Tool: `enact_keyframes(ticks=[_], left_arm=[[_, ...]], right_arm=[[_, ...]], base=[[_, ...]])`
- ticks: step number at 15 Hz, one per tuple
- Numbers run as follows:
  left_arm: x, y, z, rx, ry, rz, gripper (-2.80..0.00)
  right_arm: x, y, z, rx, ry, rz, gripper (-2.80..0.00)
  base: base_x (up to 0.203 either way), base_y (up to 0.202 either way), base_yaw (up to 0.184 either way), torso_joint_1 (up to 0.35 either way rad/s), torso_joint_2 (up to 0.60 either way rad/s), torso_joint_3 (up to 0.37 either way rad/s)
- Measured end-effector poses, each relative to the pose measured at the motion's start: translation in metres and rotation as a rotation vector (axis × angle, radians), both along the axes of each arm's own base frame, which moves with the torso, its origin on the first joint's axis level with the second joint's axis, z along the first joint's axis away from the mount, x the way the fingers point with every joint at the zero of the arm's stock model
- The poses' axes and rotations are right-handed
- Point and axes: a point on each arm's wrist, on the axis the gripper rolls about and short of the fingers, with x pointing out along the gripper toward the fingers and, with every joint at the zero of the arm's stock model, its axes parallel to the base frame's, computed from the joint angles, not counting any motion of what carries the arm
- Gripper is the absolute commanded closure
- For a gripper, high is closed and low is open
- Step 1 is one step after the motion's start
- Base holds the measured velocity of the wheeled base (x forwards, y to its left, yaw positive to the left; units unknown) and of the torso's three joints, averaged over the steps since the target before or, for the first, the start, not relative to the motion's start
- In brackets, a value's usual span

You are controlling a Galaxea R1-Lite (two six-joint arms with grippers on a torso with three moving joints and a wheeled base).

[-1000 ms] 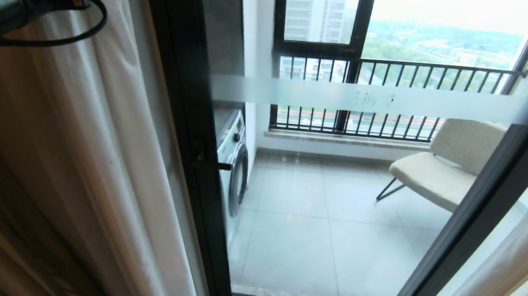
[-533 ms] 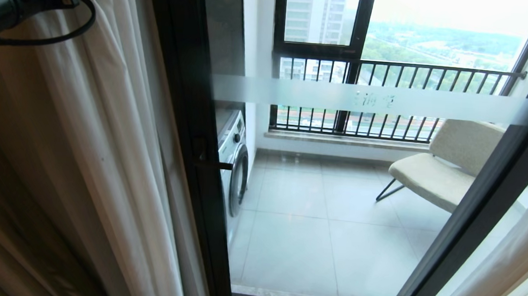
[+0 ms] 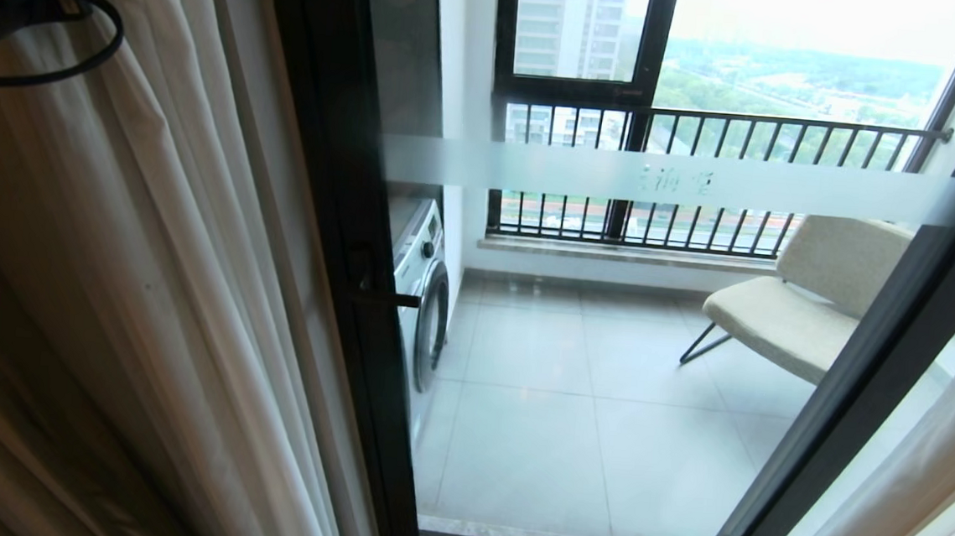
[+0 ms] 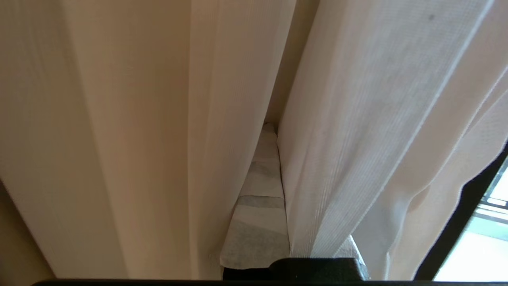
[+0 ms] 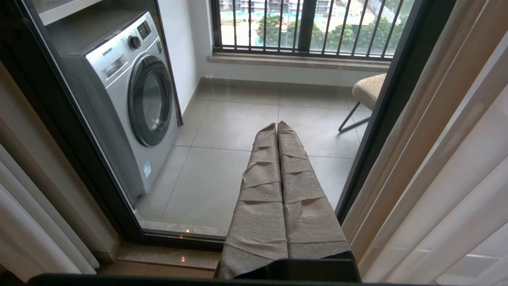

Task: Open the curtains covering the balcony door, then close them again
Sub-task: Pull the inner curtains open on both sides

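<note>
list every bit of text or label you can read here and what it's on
Frosted band on the balcony door: a few small characters, too blurred to read.
Washing machine: a small brand word on its front panel, too small to read.
Washing machine: a blue and white sticker low on the front, print unreadable.
Washing machine display: nothing legible.
The curtains bear no text.

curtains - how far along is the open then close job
Opening looks nearly done: the curtains are bunched at both sides and the balcony door glass is uncovered. In hand: the left tool is buried shut between the folds of the left panel, though a firm pinch on cloth is not clear. The right tool is shut on nothing. Left: finishing the opening, then drawing both panels back over the glass.
</note>
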Motion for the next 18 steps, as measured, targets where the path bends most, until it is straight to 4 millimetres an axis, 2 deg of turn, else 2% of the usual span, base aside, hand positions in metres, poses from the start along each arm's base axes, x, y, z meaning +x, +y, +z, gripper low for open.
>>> enact_keyframes(ticks=[6,18], left_arm=[[0.004,0.048,-0.005,-0.025,0.007,0.069,0.00],[0.014,0.163,-0.025,-0.005,0.035,0.189,0.00]], right_arm=[[0.000,0.000,0.000,0.000,0.000,0.000,0.00],[0.000,0.000,0.000,0.000,0.000,0.000,0.00]], base=[[0.000,0.000,0.000,0.000,0.00,0.000],[0.000,0.000,0.000,0.000,0.00,0.000]])
